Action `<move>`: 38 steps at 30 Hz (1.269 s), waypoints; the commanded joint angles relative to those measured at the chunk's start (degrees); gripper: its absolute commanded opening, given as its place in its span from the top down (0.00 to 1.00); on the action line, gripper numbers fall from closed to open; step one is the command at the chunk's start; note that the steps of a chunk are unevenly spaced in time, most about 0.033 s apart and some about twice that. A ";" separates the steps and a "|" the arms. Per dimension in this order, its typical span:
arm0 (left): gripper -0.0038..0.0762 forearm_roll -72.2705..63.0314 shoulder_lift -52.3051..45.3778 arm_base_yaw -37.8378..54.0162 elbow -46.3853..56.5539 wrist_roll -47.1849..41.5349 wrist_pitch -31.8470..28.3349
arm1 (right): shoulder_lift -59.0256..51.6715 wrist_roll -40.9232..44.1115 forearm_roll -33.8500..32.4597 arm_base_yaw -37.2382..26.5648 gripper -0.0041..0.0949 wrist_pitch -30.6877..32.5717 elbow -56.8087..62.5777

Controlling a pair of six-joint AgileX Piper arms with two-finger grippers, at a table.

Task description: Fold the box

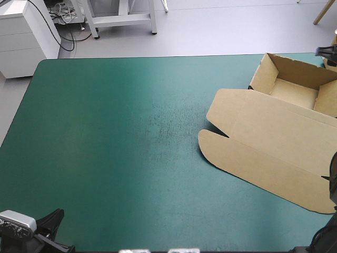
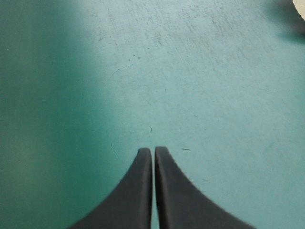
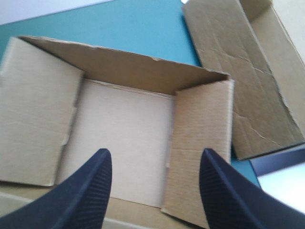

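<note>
Worktop: a table under a teal-green cover [image 1: 116,142], faintly scuffed near its middle.
Box: a cut sheet of brown corrugated board [image 1: 274,139], set up as an open tray with the lid flat; it lay at the worktop's right side.
Tray: walls raised around a pale floor [image 3: 124,138], toward the far right corner.
Lid: flat on the cover, reaching from the tray toward the worktop's middle and near edge (a small notch parted its rounded flap from the main panel).
Left pincer [image 2: 153,150]: two black fin-shaped fingers pressed together in one pointed arch, gripping nothing, over bare cover by the near left corner, well apart from the box.
Right pincer [image 3: 156,155]: black fingers spread wide, holding nothing, above the tray, its floor showing between them.
Second piece of brown board [image 3: 238,71]: trough-shaped, just beside the tray's right wall; whether touching it could not be told.
</note>
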 commanded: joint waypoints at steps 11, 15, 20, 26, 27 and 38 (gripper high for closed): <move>0.96 -0.55 0.90 -0.15 -1.15 -0.73 -4.08 | -26.22 -4.61 0.89 23.06 0.98 -2.30 19.73; 0.96 -0.55 0.90 -0.15 -1.15 -0.73 -4.27 | -35.05 -5.04 0.89 25.99 0.98 -6.39 31.78; 0.96 -1.18 0.90 -0.15 -1.15 -0.63 -4.73 | -47.33 -5.04 1.15 26.49 0.98 -14.97 47.37; 0.96 -2.78 0.90 -0.15 -1.35 -0.63 -5.81 | -63.24 -5.29 2.08 26.49 0.98 -23.76 68.05; 0.96 -3.19 0.90 -0.15 -1.56 -0.63 -6.70 | -65.66 -5.29 2.22 26.49 0.98 -24.99 71.42; 0.96 -5.03 0.90 -0.15 -1.24 -0.02 -11.11 | -82.51 -4.98 3.05 26.49 0.98 -33.53 94.95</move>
